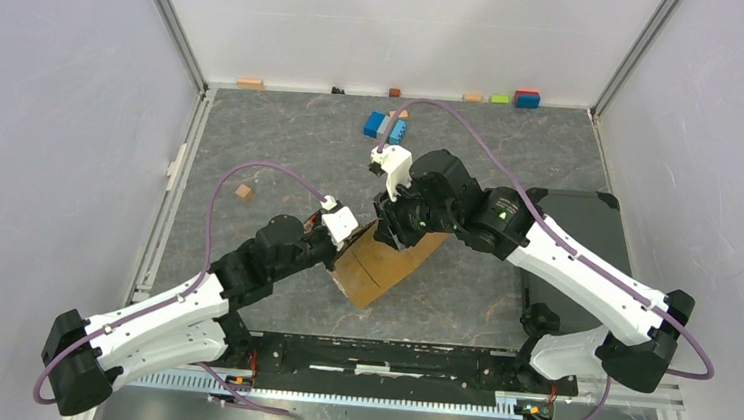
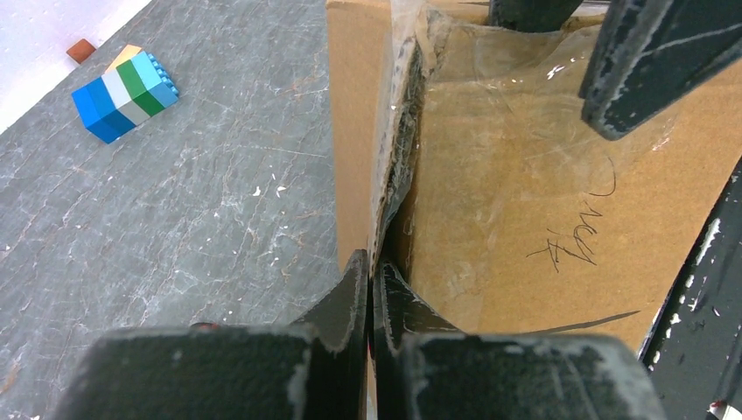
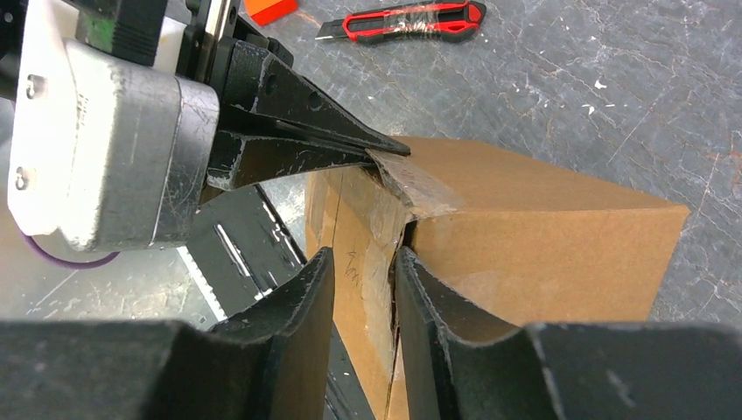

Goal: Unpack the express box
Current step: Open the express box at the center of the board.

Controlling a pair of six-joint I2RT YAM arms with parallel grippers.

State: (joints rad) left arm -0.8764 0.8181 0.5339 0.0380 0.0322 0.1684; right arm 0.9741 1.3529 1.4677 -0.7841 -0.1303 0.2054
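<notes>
The express box (image 1: 384, 266), a brown taped carton, lies tilted on the table between the two arms. My left gripper (image 1: 358, 235) is shut on the edge of its flap, and in the left wrist view the fingers (image 2: 354, 289) pinch thin cardboard at the seam of the box (image 2: 516, 175). In the right wrist view that same pinch shows at the box's upper corner (image 3: 389, 157). My right gripper (image 3: 363, 258) stands open astride a taped flap of the box (image 3: 542, 236), one finger outside it and the other in the seam. What is inside the box is hidden.
A blue-green toy block cluster (image 1: 385, 126) sits behind the box. A flat black tray (image 1: 587, 237) lies at the right under the right arm. A red box cutter (image 3: 402, 22) lies on the table. Small blocks (image 1: 527, 99) line the back wall, and a brown one (image 1: 243, 192) sits at the left.
</notes>
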